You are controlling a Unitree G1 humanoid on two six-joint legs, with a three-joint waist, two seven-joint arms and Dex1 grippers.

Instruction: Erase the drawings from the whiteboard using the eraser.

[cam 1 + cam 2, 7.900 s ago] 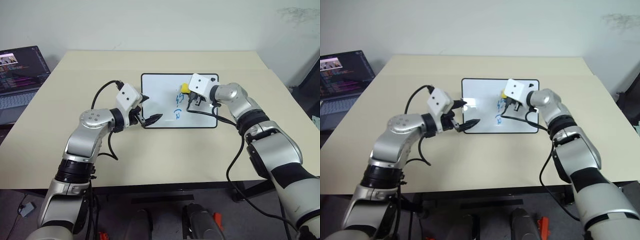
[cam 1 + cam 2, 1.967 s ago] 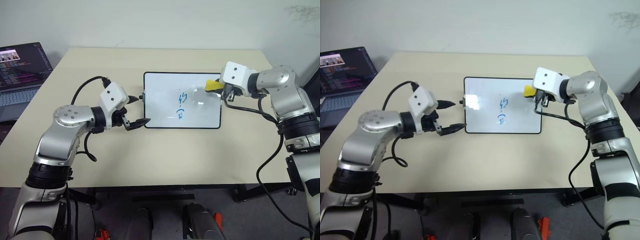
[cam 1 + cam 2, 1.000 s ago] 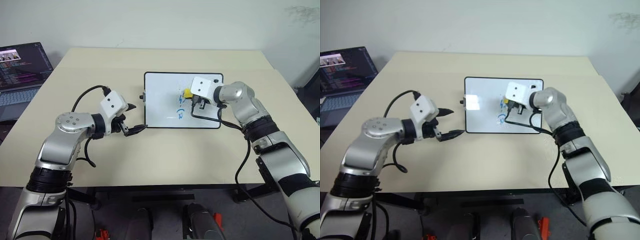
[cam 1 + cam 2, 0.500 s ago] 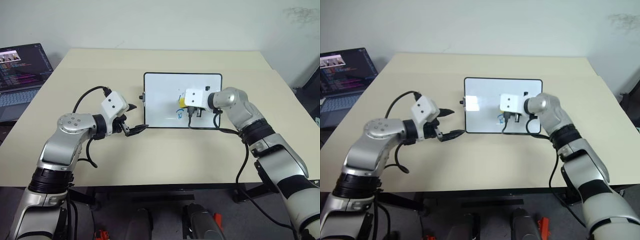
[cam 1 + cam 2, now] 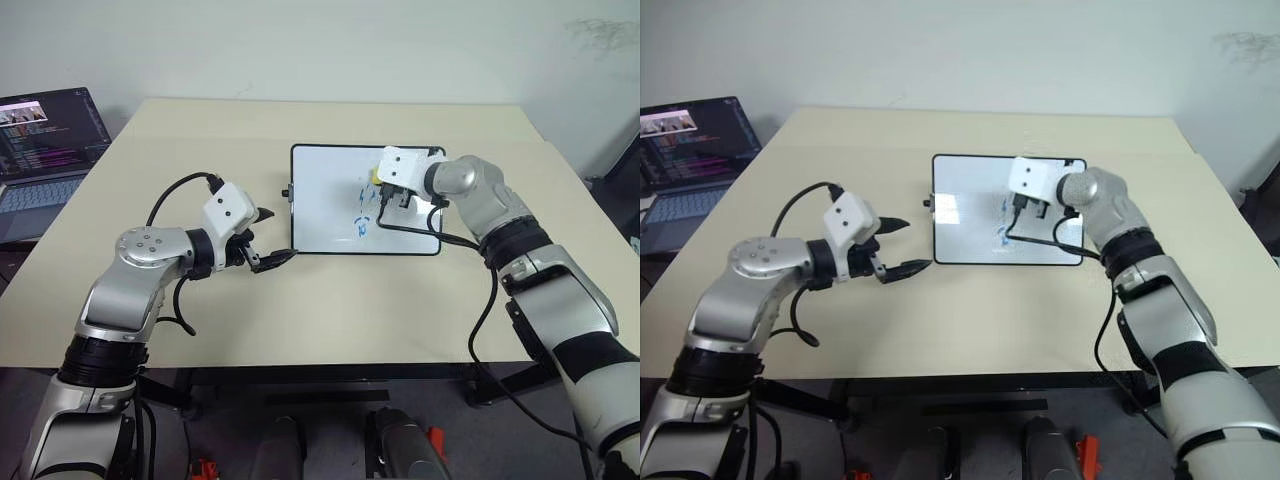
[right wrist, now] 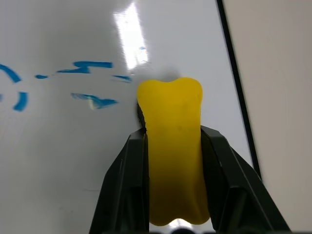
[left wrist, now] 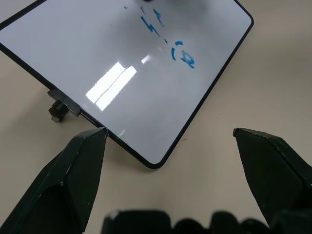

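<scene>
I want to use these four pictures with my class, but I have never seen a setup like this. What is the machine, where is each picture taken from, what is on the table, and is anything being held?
It is a humanoid robot with two arms, each ending in a two-fingered black tool. The two wide pictures come from a camera pair on its head, looking down over its arms. The two close-ups come from cameras on its wrists, looking along the fingers.

On the beige table lies a whiteboard with blue drawings on it. A laptop stands open off the table's left side.

The right tool is shut on a yellow eraser, held over the board next to the drawings. The left tool is open beside the board's near left corner, holding nothing. Marker strokes remain, so the erasing is not finished.
</scene>
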